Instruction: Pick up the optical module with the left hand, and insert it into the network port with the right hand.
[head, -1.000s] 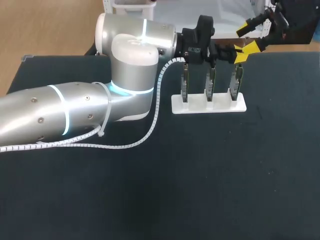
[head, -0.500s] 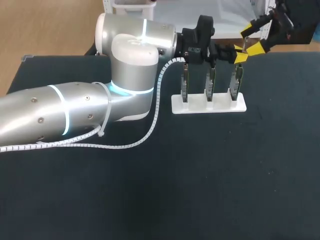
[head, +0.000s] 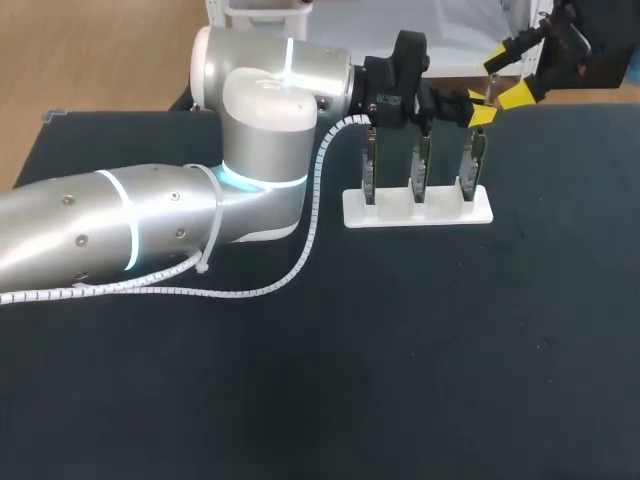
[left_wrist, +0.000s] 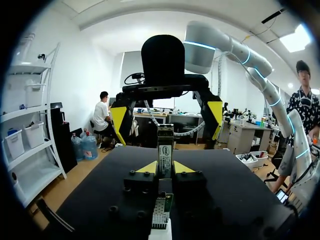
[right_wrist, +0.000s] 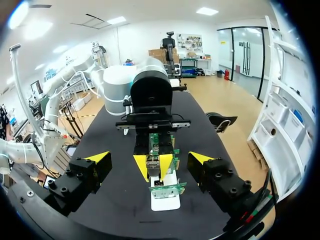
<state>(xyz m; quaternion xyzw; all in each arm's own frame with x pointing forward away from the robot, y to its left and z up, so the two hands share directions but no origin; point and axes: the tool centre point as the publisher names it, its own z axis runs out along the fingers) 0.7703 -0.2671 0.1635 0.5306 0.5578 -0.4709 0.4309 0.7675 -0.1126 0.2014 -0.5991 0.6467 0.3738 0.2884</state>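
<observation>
Handover stage, by the look of it. Left end effector (head: 480, 110) pinching the optical module (left_wrist: 165, 150) upright, just above the rightmost of three green boards (head: 420, 165) standing in a white rack (head: 417, 212) on the counter (head: 400, 350). Right end effector (head: 509, 76) spread wide, facing the module from beyond, not touching it. Best brought straight in to straddle the module's free upper part, clear of the left's yellow tips; firm closure before any release. Squared grip wanted, since a tilted module would likely jam at the network port, itself too small to make out. Little room below: boards directly beneath. White spiral cable (head: 300, 260) along the left arm (head: 120, 235), well apart.
</observation>
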